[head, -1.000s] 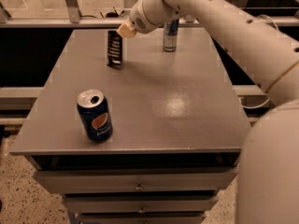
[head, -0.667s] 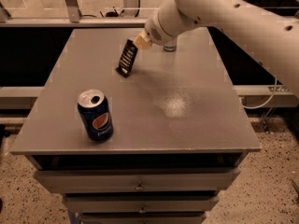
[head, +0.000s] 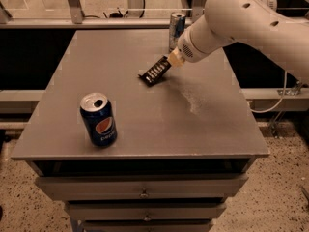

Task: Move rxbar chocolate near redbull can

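Observation:
The rxbar chocolate [head: 155,72], a flat black bar with pale lettering, is tilted with its lower left end on or just above the grey table [head: 145,124]. My gripper [head: 174,61] is shut on the bar's upper right end. The redbull can [head: 176,29], slim and silver-blue, stands upright at the table's far edge, just behind the gripper and a little apart from the bar. My white arm comes in from the upper right and hides part of the can's right side.
A dark-blue Pepsi can [head: 99,119] stands upright at the front left of the table. Drawers [head: 142,193] sit under the tabletop. A metal rail [head: 87,9] runs behind the table.
The gripper carried the bar from the far left of the table rightward and forward, lowering it to a spot in front of the redbull can; the bar tilted flatter.

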{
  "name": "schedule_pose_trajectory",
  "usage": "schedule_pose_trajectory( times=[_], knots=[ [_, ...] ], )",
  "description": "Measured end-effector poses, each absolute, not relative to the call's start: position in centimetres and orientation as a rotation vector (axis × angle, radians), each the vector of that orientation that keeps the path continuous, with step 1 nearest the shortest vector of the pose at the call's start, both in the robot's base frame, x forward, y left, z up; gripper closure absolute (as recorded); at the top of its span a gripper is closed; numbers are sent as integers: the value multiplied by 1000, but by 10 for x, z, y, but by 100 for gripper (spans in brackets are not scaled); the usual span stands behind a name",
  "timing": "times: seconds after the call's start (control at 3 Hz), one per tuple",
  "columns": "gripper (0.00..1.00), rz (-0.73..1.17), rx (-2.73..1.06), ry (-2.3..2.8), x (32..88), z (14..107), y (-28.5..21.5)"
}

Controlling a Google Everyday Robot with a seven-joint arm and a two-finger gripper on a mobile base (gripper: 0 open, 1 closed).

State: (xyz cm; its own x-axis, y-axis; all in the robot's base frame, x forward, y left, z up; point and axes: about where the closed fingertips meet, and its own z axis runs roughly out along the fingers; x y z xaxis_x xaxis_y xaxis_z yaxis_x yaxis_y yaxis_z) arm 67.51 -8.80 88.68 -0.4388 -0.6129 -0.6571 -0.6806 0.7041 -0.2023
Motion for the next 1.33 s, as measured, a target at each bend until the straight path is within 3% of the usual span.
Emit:
schedule_pose_trajectory(
  times=[1.33],
  knots=[
    [100,25,-816,2224,737,874,-166]
  ],
)
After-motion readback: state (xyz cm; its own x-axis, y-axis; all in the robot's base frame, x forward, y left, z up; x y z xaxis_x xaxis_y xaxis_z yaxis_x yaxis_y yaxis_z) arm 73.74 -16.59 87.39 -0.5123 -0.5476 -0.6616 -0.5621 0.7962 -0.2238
